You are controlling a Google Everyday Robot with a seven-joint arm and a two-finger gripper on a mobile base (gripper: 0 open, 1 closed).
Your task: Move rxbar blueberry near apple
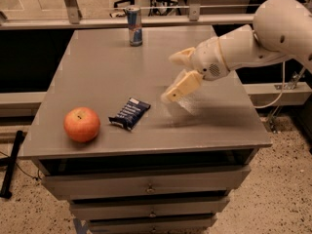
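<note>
The rxbar blueberry (129, 113), a flat dark navy bar with white lettering, lies on the grey table (97, 67) just right of the apple (82, 124), a short gap between them. The apple is red-orange and sits near the table's front left corner. My gripper (177, 76) is open and empty, raised above the table to the right of the bar and well clear of it. One cream finger (183, 86) points down-left, the other (181, 56) points left.
A blue-and-silver drink can (134, 25) stands at the back of the table. Drawers (146, 184) sit below the tabletop. My white arm (263, 35) reaches in from the right. A railing runs behind the table.
</note>
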